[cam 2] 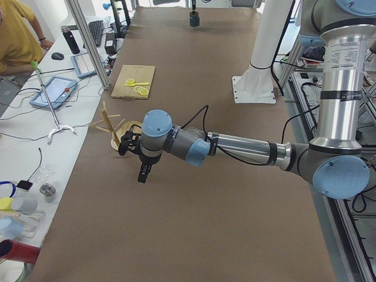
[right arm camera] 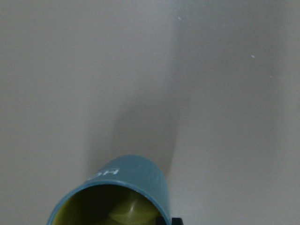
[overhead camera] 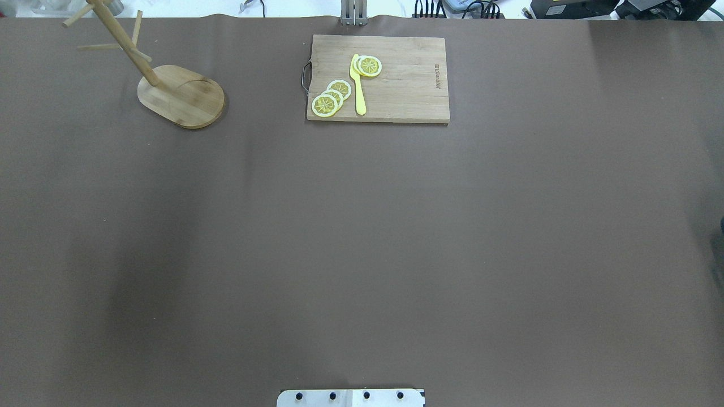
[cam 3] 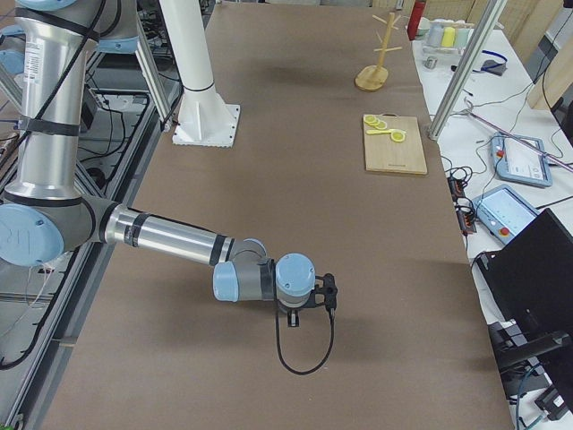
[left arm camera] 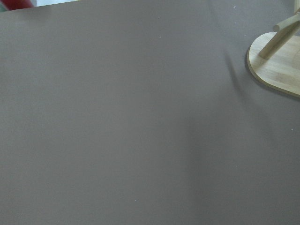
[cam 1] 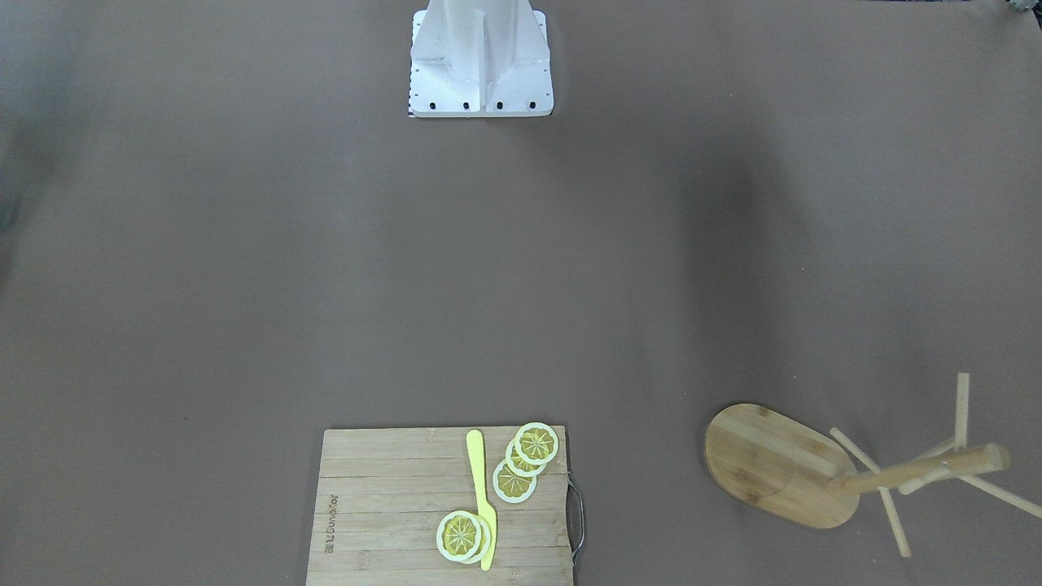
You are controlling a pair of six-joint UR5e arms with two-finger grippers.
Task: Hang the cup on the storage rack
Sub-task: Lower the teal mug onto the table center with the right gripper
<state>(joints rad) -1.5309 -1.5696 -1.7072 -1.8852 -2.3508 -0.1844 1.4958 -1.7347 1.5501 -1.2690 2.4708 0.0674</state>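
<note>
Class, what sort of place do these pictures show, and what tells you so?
Probably a robotics lab: a robot arm over a brown-covered table, a side bench with a tablet, and kitchen props such as a cutting board.

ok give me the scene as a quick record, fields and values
cup: bottom edge of right wrist view, opening toward the camera
storage rack: upright, robot's far left corner, pegs bare
left gripper: above the table near the rack, state unclear
right gripper: over the table's right end, holding the cup
cutting board: far middle, holds lemon slices and yellow knife
</note>
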